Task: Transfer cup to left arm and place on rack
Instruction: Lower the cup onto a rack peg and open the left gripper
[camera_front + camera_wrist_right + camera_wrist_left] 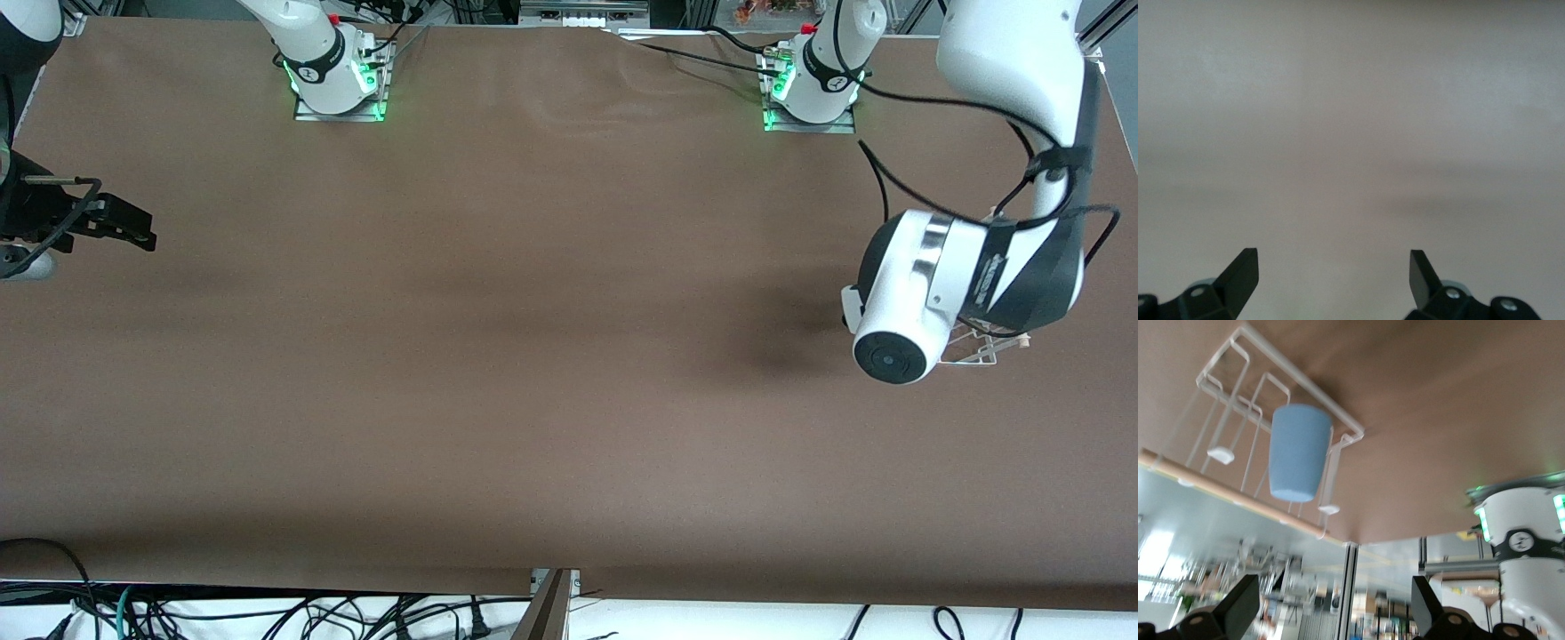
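The light-blue cup (1298, 453) sits mouth-down over the prongs of the white wire rack (1310, 385), beside its pale wooden rod (1238, 499). My left gripper (1335, 600) is open and empty, drawn back from the cup with clear space between them. In the front view the left arm's wrist (925, 293) covers the cup and most of the rack; only a corner of the rack (987, 351) shows, toward the left arm's end of the table. My right gripper (133, 229) is open and empty (1333, 267) over bare table at the right arm's end, where the arm waits.
The brown table (533, 356) stretches between the arms. The two arm bases (333, 76) (813, 84) stand at the robots' edge. Black cables (933, 102) hang by the left arm. An arm base with green lights (1525, 540) shows in the left wrist view.
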Motion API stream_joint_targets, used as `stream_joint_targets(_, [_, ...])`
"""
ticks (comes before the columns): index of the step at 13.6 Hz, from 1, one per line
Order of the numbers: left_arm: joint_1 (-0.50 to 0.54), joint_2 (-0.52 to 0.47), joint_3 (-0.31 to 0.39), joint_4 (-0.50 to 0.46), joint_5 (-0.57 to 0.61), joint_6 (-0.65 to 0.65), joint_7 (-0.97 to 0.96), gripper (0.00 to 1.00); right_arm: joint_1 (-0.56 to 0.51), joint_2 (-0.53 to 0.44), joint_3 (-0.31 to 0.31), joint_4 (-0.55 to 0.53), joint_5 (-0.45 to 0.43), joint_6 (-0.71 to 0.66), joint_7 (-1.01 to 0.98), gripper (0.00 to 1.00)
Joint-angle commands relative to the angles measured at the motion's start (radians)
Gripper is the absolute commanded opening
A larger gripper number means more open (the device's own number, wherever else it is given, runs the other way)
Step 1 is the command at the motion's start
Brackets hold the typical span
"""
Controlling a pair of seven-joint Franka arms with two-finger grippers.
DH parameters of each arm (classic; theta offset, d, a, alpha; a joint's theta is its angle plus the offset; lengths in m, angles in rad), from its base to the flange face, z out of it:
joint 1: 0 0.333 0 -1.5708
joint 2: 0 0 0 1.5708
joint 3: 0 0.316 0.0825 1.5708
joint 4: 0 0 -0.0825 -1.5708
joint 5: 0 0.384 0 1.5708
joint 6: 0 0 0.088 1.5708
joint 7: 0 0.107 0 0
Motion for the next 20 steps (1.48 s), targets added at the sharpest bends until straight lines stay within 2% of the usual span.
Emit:
stream_joint_targets(1, [0.005,0.001,-0.032,0.166,-0.133,-0.007,-0.047,1.0,-0.012,-0.011,0.004,-0.008,0.018,-0.004,-0.02,1.0])
stream_joint_targets(3, [0.006,-0.001,-0.034,0.233,-0.195,0.002,-0.128,1.0,-0.01,-0.011,0.004,-0.008,0.017,-0.002,-0.02,1.0])
stream_joint_targets(5, [0.011,-0.066,-0.026,0.231,-0.273,0.124,-0.166,1.0,-0.009,-0.005,0.004,-0.003,0.017,-0.001,-0.02,1.0])
stream_joint_targets(7, [0.032,-0.074,-0.023,0.249,-0.369,0.143,-0.246,1.0,-0.009,-0.004,0.006,0.0,0.017,0.001,-0.02,1.0])
stream_joint_targets(9, [0.063,-0.126,-0.026,0.232,-0.452,0.213,-0.263,1.0,-0.01,-0.004,0.004,0.0,0.017,0.001,-0.02,1.0])
stream_joint_targets(10, [0.069,-0.161,-0.009,0.193,-0.515,0.264,-0.262,1.0,-0.01,-0.004,0.004,0.0,0.017,-0.001,-0.02,1.0])
stream_joint_targets(12, [0.068,-0.299,0.095,-0.02,-0.671,0.426,-0.262,1.0,-0.01,-0.004,0.004,0.0,0.017,0.001,-0.02,1.0])
stream_joint_targets(14, [0.066,-0.417,0.106,-0.215,-0.671,0.6,-0.263,1.0,-0.01,-0.004,0.004,0.001,0.017,0.001,-0.02,1.0])
stream_joint_targets(15, [0.065,-0.465,0.106,-0.293,-0.652,0.641,-0.268,1.0,-0.01,-0.004,0.004,0.0,0.017,0.001,-0.02,1.0])
stream_joint_targets(17, [0.065,-0.527,0.108,-0.38,-0.599,0.662,-0.372,1.0,-0.01,-0.004,0.004,0.0,0.017,0.001,-0.02,1.0])
stream_joint_targets(20, [0.051,-0.559,0.108,-0.41,-0.511,0.662,-0.496,1.0,-0.01,-0.004,0.004,0.0,0.017,-0.001,-0.02,1.0])
